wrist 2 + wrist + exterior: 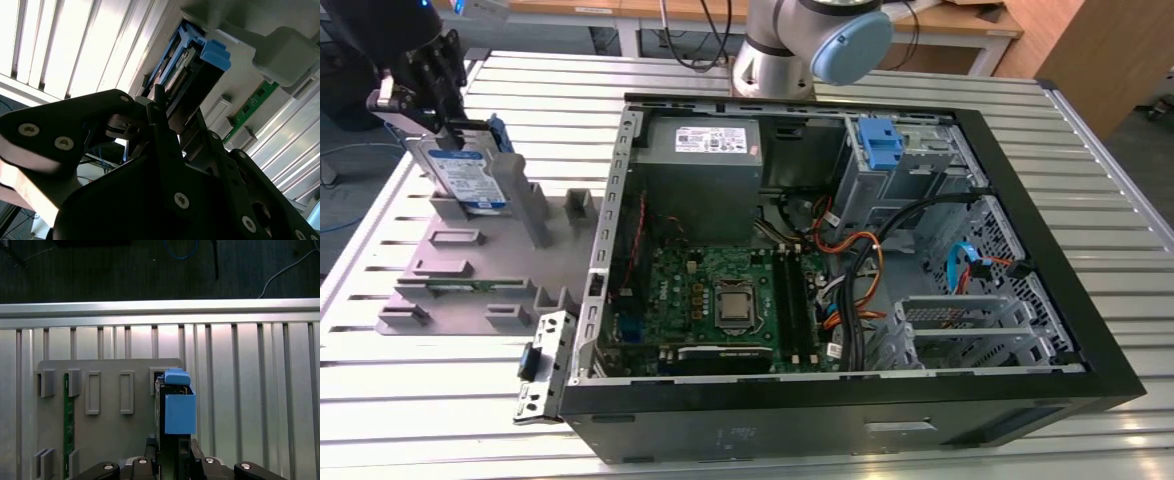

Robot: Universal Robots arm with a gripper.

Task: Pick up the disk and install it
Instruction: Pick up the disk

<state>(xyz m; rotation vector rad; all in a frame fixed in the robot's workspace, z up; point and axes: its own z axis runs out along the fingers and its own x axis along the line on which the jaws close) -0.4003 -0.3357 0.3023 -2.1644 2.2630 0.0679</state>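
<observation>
Upright at the outer edge of the grey fixture [110,440], beside bare table slats [240,390], the disk [180,412] is straddled by the gripper [173,446]; it is clamped.

in the exterior view the claw [444,122] is cut off by the top edge, and its dark body covers the upper end of the disk [464,178]. the disk's lower edge stands behind the walls of the grey holder [467,270], so how deep it sits cannot be read. the arm [790,45] is cropped at the top too. in the second wrist view the claw's black housing hides most of the disk. the claw presses on the disk there. in the first wrist view the claw is cut by the picture's edge, with the disk's near end under it. a green board [67,425] shows edge-on, the rest sunk in its slot.
</observation>
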